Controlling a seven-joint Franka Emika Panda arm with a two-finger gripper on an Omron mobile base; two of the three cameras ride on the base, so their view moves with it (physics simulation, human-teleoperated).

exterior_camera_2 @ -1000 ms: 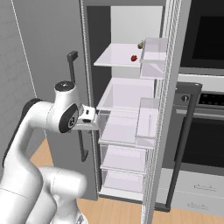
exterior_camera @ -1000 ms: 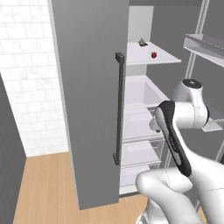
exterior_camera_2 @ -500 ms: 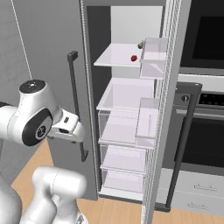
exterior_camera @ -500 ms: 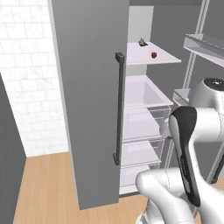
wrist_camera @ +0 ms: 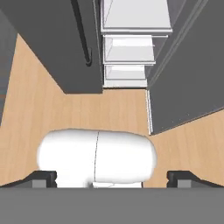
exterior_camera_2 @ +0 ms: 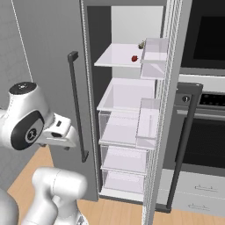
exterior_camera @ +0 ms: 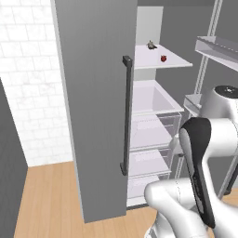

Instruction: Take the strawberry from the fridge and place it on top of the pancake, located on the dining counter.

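The fridge (exterior_camera: 93,93) stands with its left door shut and its right door swung open, showing a white interior. On its top shelf lies the tiny red strawberry (exterior_camera: 163,58) (exterior_camera_2: 134,58), with a small grey-brown object (exterior_camera: 150,45) just behind it. My gripper (wrist_camera: 111,178) is open, its two dark fingertips (wrist_camera: 43,177) far apart with nothing between them. It points down at the wood floor in front of the fridge's lowest drawers, well below and away from the strawberry. The hand (exterior_camera_2: 60,132) hangs left of the fridge's left handle (exterior_camera_2: 77,105). The pancake and the dining counter are out of view.
The open right door (exterior_camera_2: 169,88) carries clear bins (exterior_camera_2: 147,118) and a dark bar handle (exterior_camera_2: 184,145). A black-glass oven column (exterior_camera_2: 206,44) stands right of it. Clear drawers (exterior_camera: 153,135) fill the fridge below the shelf. A white brick wall (exterior_camera: 28,93) and wood floor (exterior_camera: 46,204) lie to the left.
The arm has folded back and up, away from the fridge opening, and the hand has drawn back with it. The jaws have stayed open. The strawberry has not moved.
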